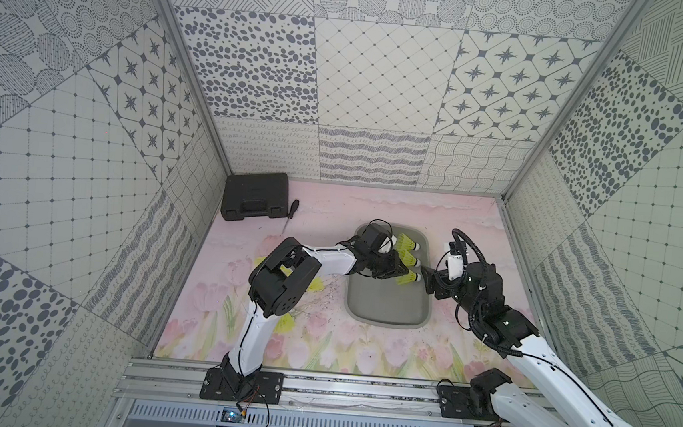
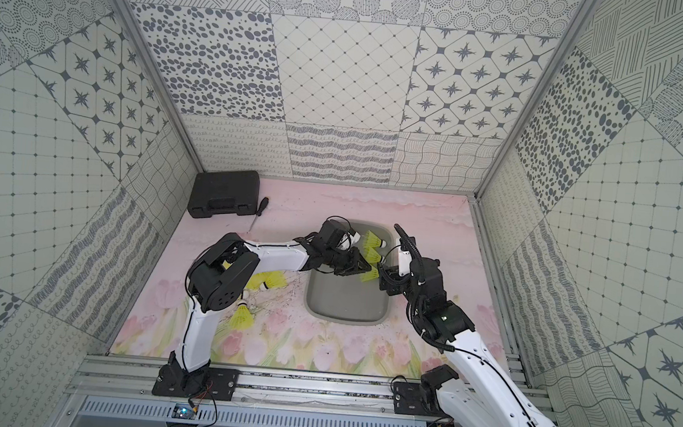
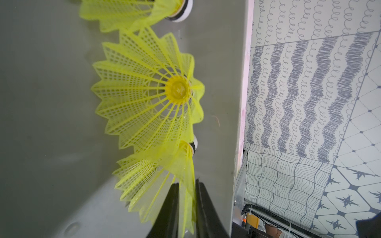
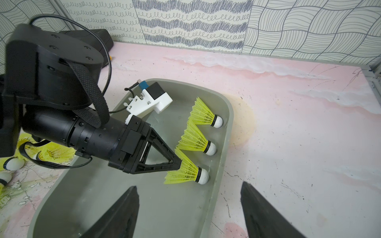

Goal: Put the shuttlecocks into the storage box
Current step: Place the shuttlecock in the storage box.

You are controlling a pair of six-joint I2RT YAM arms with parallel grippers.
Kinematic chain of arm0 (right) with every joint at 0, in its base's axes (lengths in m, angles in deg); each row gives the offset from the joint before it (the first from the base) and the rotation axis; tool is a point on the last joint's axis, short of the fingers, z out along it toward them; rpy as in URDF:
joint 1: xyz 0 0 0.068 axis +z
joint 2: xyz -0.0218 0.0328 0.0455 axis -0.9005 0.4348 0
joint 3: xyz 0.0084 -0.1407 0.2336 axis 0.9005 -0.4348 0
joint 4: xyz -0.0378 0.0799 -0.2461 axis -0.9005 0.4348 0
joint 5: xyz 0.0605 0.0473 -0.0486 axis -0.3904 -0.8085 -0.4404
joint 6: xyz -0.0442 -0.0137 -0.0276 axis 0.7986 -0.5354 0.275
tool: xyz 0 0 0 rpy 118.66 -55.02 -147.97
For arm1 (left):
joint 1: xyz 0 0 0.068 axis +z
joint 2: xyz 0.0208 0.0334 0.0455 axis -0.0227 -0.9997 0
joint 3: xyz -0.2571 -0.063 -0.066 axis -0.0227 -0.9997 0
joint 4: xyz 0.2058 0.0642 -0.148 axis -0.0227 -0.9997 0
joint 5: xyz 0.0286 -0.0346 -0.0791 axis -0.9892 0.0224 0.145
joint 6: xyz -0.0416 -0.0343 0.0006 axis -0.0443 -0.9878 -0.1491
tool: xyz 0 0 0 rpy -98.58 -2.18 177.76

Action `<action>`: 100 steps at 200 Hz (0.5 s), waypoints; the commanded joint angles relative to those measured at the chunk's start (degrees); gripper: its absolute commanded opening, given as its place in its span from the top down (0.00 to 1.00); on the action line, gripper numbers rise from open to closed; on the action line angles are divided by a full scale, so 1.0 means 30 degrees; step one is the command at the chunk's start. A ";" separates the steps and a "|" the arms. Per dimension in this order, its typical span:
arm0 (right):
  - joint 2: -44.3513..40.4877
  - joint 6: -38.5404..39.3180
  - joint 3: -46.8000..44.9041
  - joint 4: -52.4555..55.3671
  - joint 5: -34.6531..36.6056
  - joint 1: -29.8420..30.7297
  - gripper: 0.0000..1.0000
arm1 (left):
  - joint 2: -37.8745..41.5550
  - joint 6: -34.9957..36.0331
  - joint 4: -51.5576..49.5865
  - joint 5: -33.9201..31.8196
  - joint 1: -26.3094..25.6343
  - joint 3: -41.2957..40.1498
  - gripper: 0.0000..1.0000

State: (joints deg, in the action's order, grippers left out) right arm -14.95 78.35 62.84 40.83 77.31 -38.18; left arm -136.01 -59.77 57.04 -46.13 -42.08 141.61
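Storage box [image 1: 387, 303] sits on the bench right of centre, between the two arms. A row of three shuttlecocks [image 4: 195, 142] lies inside along its right long wall, toward the far right corner; each is on its side, white tip at the wall, skirt pointing inward (I judge the wall serves as a stop, so they pack in line and leave the floor free).

The near-end shuttlecock [image 4: 185, 173] rests on the box floor. The left jaws reach in across the left rim and straddle its skirt edge, a narrow slit apart with yellow mesh between them; whether they pinch it or have let go I cannot tell. Holding it by the thin skirt looks sensible to me; the tip can then be set down first against the wall.

The right jaws stand wide apart and empty over the box's near right rim; probably parked there to keep out of the way.

Loose shuttlecocks [image 2: 272, 280] lie on the bench left of the box, partly hidden under the left arm [image 1: 328, 259]; I reckon most of the job remains.
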 commanded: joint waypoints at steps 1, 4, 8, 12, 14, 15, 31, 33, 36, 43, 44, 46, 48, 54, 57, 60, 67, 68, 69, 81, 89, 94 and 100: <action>0.0123 -0.0262 -0.0083 -0.0566 -0.0140 -0.0097 0.19 | -0.0125 0.0129 0.0282 0.0891 0.0008 0.0289 0.77; 0.0124 -0.0257 -0.0083 -0.0540 -0.0182 -0.0097 0.19 | -0.0149 0.0123 0.0304 0.0893 0.0029 0.0287 0.76; 0.0124 -0.0268 -0.0083 -0.0536 -0.0188 -0.0097 0.19 | -0.0137 0.0122 0.0311 0.0893 0.0018 0.0287 0.75; 0.0124 -0.0275 -0.0083 -0.0536 -0.0190 -0.0097 0.19 | -0.0109 0.0107 0.0311 0.0871 0.0015 0.0259 0.74; 0.0124 -0.0273 -0.0083 -0.0536 -0.0177 -0.0097 0.19 | -0.0098 0.0118 0.0333 0.0866 0.0022 0.0258 0.74; 0.0124 -0.0273 -0.0083 -0.0536 -0.0170 -0.0097 0.19 | -0.0081 0.0120 0.0322 0.0865 0.0019 0.0258 0.74; 0.0095 -0.0273 -0.0058 -0.0506 -0.0177 -0.0097 0.19 | 0.0139 0.0165 0.0326 0.0683 0.0017 0.0076 0.68; 0.0095 -0.0273 -0.0055 -0.0507 -0.0167 -0.0097 0.19 | 0.0170 0.0191 0.0315 0.0658 0.0016 0.0058 0.67; 0.0094 -0.0258 -0.0054 -0.0511 -0.0163 -0.0104 0.19 | 0.0225 0.0233 0.0286 0.0571 0.0004 -0.0005 0.65; 0.0091 -0.0268 -0.0054 -0.0507 -0.0163 -0.0112 0.19 | 0.0362 0.0304 0.0254 0.0395 0.0016 -0.0119 0.62; 0.0093 -0.0271 -0.0054 -0.0507 -0.0163 -0.0119 0.19 | 0.0383 0.0330 0.0253 0.0380 0.0016 -0.0136 0.61; 0.0094 -0.0258 -0.0054 -0.0507 -0.0156 -0.0124 0.19 | 0.0421 0.0350 0.0260 0.0333 0.0022 -0.0178 0.61; 0.0094 -0.0247 -0.0039 -0.0500 -0.0161 -0.0126 0.19 | 0.0467 0.0391 0.0255 0.0292 0.0053 -0.0203 0.60; 0.0086 -0.0245 -0.0024 -0.0478 -0.0137 -0.0127 0.19 | 0.0575 0.0466 0.0209 0.0207 0.0059 -0.0272 0.57; 0.0075 -0.0262 -0.0024 -0.0478 -0.0145 -0.0141 0.19 | 0.0638 0.0556 0.0170 0.0170 0.0046 -0.0292 0.56; 0.0070 -0.0246 -0.0032 -0.0478 -0.0146 -0.0128 0.19 | 0.0686 0.0604 0.0103 0.0140 0.0037 -0.0324 0.56; 0.0104 -0.0251 -0.0024 -0.0478 -0.0163 -0.0128 0.19 | 0.0753 0.0724 -0.0050 0.0052 0.0044 -0.0308 0.55; 0.0099 -0.0233 -0.0024 -0.0478 -0.0163 -0.0127 0.19 | 0.0755 0.0730 -0.0074 0.0048 0.0059 -0.0318 0.54; 0.0082 -0.0224 -0.0024 -0.0478 -0.0148 -0.0127 0.19 | 0.0755 0.0748 -0.0072 0.0046 0.0052 -0.0309 0.54; 0.0094 -0.0246 -0.0029 -0.0467 -0.0162 -0.0126 0.18 | 0.0858 0.0852 -0.0185 0.0101 0.0077 -0.0348 0.53; 0.0106 -0.0245 -0.0047 -0.0457 -0.0170 -0.0155 0.18 | 0.0902 0.0852 -0.0169 0.0187 0.0113 -0.0380 0.53; 0.0087 -0.0236 -0.0025 -0.0449 -0.0179 -0.0155 0.19 | 0.0963 0.0876 -0.0128 0.0209 0.0138 -0.0457 0.53; 0.0109 -0.0244 -0.0027 -0.0463 -0.0183 -0.0157 0.19 | 0.1059 0.0898 -0.0097 0.0165 0.0155 -0.0526 0.52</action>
State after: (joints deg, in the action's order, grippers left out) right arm -14.95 78.35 62.84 40.94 77.16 -38.34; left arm -134.57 -59.48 56.73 -45.74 -42.05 140.65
